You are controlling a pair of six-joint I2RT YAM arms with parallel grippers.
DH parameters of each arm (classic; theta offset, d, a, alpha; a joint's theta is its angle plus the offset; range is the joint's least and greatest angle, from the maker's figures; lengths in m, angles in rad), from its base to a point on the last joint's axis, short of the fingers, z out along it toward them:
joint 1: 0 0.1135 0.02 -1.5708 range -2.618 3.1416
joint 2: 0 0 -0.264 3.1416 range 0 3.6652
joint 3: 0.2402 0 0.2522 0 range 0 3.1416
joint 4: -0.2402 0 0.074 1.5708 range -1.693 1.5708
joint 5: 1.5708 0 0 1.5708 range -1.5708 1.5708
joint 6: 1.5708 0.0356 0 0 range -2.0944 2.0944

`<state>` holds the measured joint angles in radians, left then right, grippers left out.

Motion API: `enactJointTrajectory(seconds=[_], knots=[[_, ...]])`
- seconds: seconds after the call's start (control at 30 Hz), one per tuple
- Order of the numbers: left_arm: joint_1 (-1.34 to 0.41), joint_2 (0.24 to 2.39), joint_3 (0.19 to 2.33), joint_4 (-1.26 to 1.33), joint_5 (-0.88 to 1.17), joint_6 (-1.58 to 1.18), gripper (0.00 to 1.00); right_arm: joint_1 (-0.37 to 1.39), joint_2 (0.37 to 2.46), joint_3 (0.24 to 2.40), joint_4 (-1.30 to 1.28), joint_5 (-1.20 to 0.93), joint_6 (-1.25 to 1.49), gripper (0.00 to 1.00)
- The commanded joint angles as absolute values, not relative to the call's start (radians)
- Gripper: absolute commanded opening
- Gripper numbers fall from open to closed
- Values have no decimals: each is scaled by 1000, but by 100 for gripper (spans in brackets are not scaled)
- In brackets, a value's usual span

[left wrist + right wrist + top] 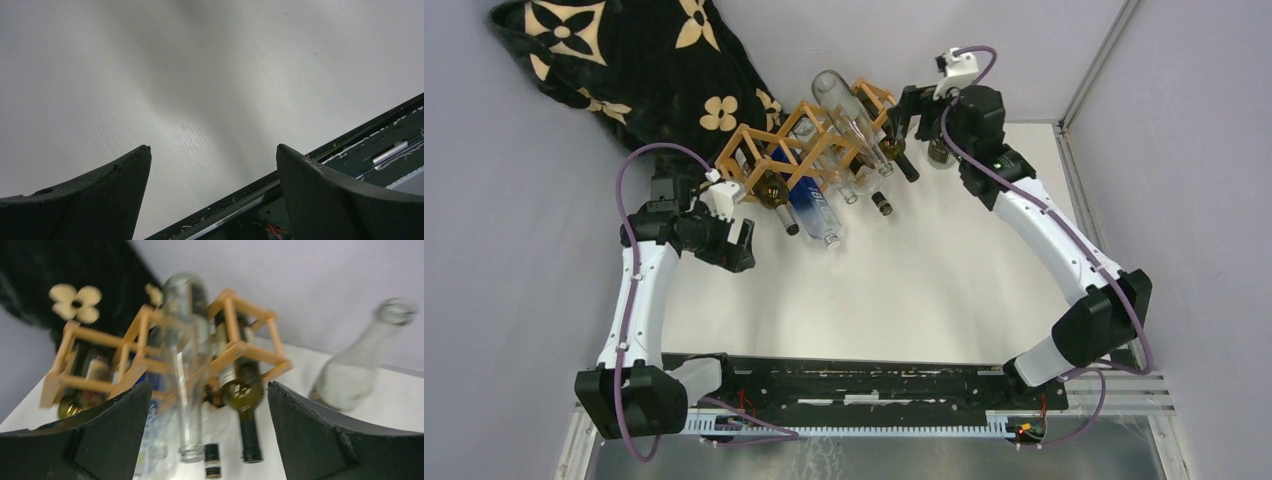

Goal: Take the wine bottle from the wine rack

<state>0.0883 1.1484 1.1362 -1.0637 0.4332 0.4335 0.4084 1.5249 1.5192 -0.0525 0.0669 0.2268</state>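
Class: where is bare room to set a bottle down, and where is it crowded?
Free: the white table between the wine rack and the base rail. Crowded: around the rack, where bottle necks jut out.

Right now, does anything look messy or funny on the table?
Yes. A clear bottle seems to lie tilted on top of the wine rack, not inside a cell.

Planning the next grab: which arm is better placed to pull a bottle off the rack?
Right. The right gripper is open and faces the wine rack, a dark wine bottle straight ahead; the left gripper faces only table.
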Motion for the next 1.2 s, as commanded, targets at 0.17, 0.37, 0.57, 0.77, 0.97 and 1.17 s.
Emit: enactJointTrajectory(seconds=[0.17, 0.37, 0.57, 0.77, 0.97, 1.17], knots=[[89, 1042, 1046, -1003, 386, 496, 100, 460, 1689, 1564, -180, -193, 247, 83], [89, 1026, 1027, -1002, 389, 524, 100, 463, 1745, 1571, -158, -274, 283, 71], [89, 1035, 1019, -984, 386, 541, 100, 473, 1795, 1587, -152, -311, 309, 65], [89, 1043, 1027, -981, 395, 538, 100, 473, 1828, 1592, -144, -331, 327, 61], [89, 1026, 1037, -981, 419, 537, 100, 474, 1895, 1677, -171, -344, 331, 57], [89, 1019, 1042, -987, 425, 551, 100, 469, 1960, 1767, -200, -370, 349, 56]])
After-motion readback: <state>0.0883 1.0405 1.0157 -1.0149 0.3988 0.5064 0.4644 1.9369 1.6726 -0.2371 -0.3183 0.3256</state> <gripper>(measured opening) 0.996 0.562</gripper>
